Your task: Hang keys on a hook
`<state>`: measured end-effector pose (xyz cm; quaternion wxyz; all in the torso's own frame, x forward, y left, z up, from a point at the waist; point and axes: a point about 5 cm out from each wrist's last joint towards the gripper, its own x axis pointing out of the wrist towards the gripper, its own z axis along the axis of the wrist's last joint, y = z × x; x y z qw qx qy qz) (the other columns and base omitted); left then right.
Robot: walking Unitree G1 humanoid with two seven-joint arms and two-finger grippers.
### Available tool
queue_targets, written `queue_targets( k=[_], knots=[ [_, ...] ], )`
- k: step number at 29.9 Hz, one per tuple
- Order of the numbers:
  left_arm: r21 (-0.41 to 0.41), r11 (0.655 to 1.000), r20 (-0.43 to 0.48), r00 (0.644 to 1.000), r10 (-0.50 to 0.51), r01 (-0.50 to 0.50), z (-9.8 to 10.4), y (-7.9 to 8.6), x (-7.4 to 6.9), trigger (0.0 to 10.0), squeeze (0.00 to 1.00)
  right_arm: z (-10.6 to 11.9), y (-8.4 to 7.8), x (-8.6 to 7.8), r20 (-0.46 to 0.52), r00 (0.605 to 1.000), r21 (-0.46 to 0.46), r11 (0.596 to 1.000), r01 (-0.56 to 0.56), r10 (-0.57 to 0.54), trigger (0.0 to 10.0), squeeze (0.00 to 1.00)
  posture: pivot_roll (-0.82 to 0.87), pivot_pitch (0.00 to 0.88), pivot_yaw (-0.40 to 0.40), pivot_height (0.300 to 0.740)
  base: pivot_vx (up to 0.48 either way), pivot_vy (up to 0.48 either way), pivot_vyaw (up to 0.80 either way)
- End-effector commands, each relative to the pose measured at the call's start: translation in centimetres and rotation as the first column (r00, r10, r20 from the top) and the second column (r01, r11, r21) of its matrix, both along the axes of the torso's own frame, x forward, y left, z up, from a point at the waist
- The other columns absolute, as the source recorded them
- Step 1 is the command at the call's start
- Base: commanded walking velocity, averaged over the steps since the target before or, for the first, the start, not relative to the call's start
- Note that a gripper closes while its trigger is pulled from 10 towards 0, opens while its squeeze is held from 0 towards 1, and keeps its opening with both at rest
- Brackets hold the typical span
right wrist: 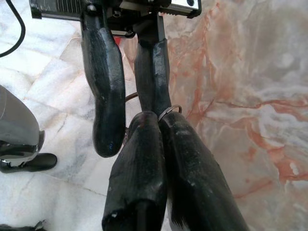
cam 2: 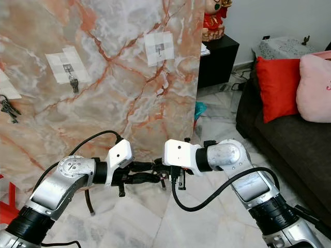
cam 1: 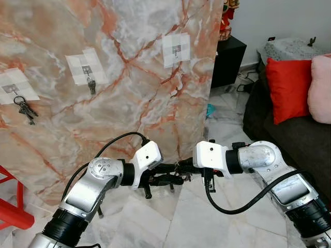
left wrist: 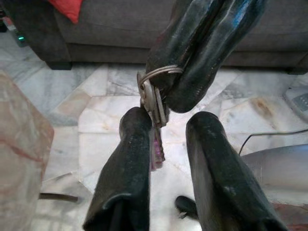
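A small bunch of keys (left wrist: 155, 103) on a metal ring (right wrist: 168, 109) hangs low in front of the marble wall (cam 1: 129, 98). My right gripper (cam 1: 182, 166) is shut on the ring. Facing it, my left gripper (cam 1: 173, 173) is open, its fingers (left wrist: 126, 173) on either side of the hanging keys, one touching them. Three white patches with hooks are stuck on the wall. The left hook (cam 1: 13, 88) carries a key bunch (cam 1: 24, 109) and the middle hook (cam 1: 87, 69) a single key (cam 1: 91, 86). Nothing hangs from the right hook (cam 1: 176, 50).
A dark sofa (cam 1: 289, 134) with a red cushion (cam 1: 288, 89) and a pink cushion (cam 1: 320, 89) stands at the right. Past the wall's edge is a black cabinet (cam 1: 227, 59). A red frame (cam 1: 13, 209) sits low at the left. Marble floor (cam 1: 207, 222) lies below the arms.
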<state>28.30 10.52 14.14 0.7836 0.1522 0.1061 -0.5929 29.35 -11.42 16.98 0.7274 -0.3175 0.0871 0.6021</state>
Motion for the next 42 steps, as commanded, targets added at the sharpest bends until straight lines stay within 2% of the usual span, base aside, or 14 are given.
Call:
queue_targets(
  k=[1,3,4,6,8,9,10,11,13,32,42],
  knots=[
    [0.038,0.999,0.011,1.000,-0.014,0.013,-0.3,-0.2,0.0,4.9,0.00,0.5,0.5,0.2,0.023,1.000,0.013,1.000,-0.008,0.008,10.0,0.00,0.06,0.085,0.008,0.740,0.000,0.000,0.00],
    [0.040,0.999,0.010,1.000,-0.015,0.014,-0.4,-0.2,0.0,5.1,0.00,0.6,0.5,0.2,0.023,1.000,0.013,1.000,-0.008,0.008,10.0,0.00,0.06,0.085,0.008,0.740,0.000,0.000,0.00],
    [0.038,0.999,0.007,1.000,-0.011,0.010,-0.5,-0.2,0.0,4.3,0.00,0.6,0.4,0.2,0.024,1.000,0.016,1.000,-0.003,0.003,10.0,0.00,0.06,0.085,0.009,0.740,0.000,0.000,0.00],
    [0.040,0.999,0.007,1.000,-0.009,0.009,-0.6,-0.2,0.0,4.0,0.00,0.6,0.4,0.2,0.024,1.000,0.016,1.000,-0.002,0.002,10.0,0.00,0.06,0.085,0.009,0.740,0.000,0.000,0.00],
    [0.070,0.998,0.011,1.000,-0.006,0.006,-0.9,-0.1,0.0,4.9,0.00,0.6,0.5,0.2,0.025,1.000,0.018,1.000,0.001,-0.001,10.0,0.00,0.06,0.086,0.009,0.740,0.000,0.000,0.00],
    [0.072,0.997,0.011,1.000,-0.006,0.006,-1.0,-0.1,0.0,4.9,0.00,0.6,0.5,0.2,0.026,1.000,0.018,1.000,0.002,-0.002,10.0,0.00,0.06,0.086,0.009,0.740,0.000,0.000,0.00],
    [0.062,0.998,0.012,1.000,0.003,-0.003,-1.0,-0.1,0.1,3.6,0.00,0.6,0.5,0.3,0.027,1.000,0.019,1.000,0.004,-0.004,10.0,0.00,0.05,0.086,0.010,0.740,0.000,0.000,0.00],
    [0.058,0.998,0.012,1.000,0.007,-0.008,-0.9,-0.1,0.1,3.6,0.00,0.6,0.5,0.3,0.027,1.000,0.018,1.000,0.004,-0.004,10.0,0.00,0.05,0.086,0.010,0.740,0.000,0.000,0.00],
    [0.049,0.999,0.018,1.000,0.018,-0.019,-0.9,-0.1,0.2,0.0,0.00,0.7,0.5,0.3,0.028,1.000,0.019,1.000,0.006,-0.006,10.0,0.00,0.06,0.086,0.009,0.740,0.000,0.000,0.00],
    [0.027,0.998,0.044,0.997,0.057,-0.058,-0.5,0.1,0.8,0.0,0.00,0.6,0.5,0.3,0.030,0.999,0.019,1.000,0.011,-0.011,10.0,0.00,0.06,0.086,0.012,0.740,0.000,0.000,0.00],
    [0.012,0.994,0.081,0.991,0.106,-0.108,-0.1,0.5,1.4,0.0,0.00,0.1,0.2,0.3,0.027,1.000,-0.011,1.000,0.011,-0.011,10.0,0.00,0.06,0.085,0.012,0.740,0.000,0.000,0.00]
  ],
)
